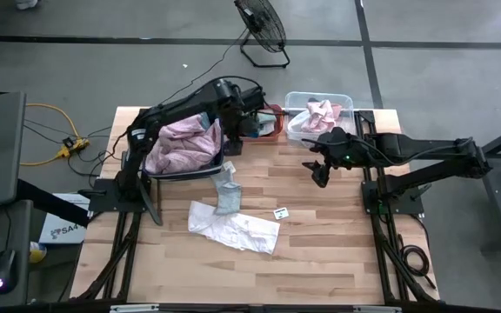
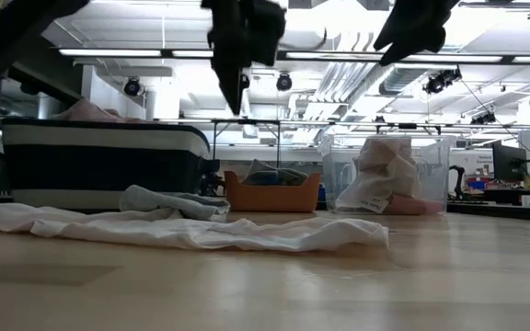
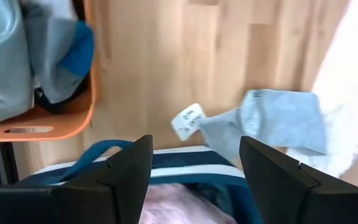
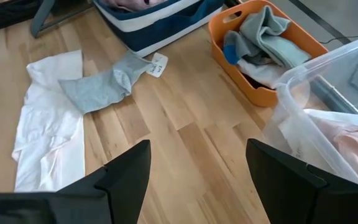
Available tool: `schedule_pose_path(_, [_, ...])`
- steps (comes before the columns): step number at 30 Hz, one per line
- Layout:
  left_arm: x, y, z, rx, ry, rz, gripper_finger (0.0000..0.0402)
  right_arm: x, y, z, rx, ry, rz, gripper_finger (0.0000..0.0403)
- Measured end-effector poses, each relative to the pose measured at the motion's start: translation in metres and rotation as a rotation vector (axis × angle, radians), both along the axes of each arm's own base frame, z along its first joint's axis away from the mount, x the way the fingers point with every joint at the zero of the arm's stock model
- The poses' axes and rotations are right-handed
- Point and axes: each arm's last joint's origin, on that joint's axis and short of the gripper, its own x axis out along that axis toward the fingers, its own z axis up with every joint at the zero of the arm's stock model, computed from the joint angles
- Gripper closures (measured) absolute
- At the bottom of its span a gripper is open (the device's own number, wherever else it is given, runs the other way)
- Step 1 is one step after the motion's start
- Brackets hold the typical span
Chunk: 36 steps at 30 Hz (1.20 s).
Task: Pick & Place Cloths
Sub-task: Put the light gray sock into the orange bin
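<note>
Both tools hang empty with fingers apart: the left tool [image 1: 249, 117] hovers high by the right edge of the navy-and-white striped fabric basket [image 1: 185, 171], probably so it can drop to a cloth, while the right tool [image 1: 320, 170] waits over bare tabletop [image 1: 320, 252] near the clear plastic bin [image 1: 296, 100]. Below, a small grey-green cloth [image 4: 101, 87] with a paper tag lies crumpled, overlapping a rumpled white cloth [image 1: 233, 228] spread flat mid-tabletop. A large pale pink cloth [image 1: 181, 143] fills the basket.
</note>
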Motion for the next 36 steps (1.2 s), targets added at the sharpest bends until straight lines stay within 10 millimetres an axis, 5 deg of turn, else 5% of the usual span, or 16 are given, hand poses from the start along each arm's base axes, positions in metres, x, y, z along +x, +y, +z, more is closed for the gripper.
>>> schedule_pose_path(9, [-0.011,-0.060,0.012,0.001,-0.004,-0.062,0.0165,0.000,0.008,0.000,-0.017,0.000,0.027,0.0147])
schedule_pose_path(22, [-0.020,-0.139,-0.059,0.025,0.017,-0.197,0.0165,0.000,0.010,0.000,-0.022,-0.001,0.030,0.0147])
schedule_pose_path(28, [-0.019,-0.154,-0.092,0.062,0.017,-0.194,0.0165,0.000,0.010,0.000,-0.007,-0.008,0.015,0.0147])
schedule_pose_path(36, [-0.016,-0.149,-0.113,0.191,-0.042,-0.122,0.0165,0.000,0.010,0.000,0.008,-0.015,0.001,0.0147])
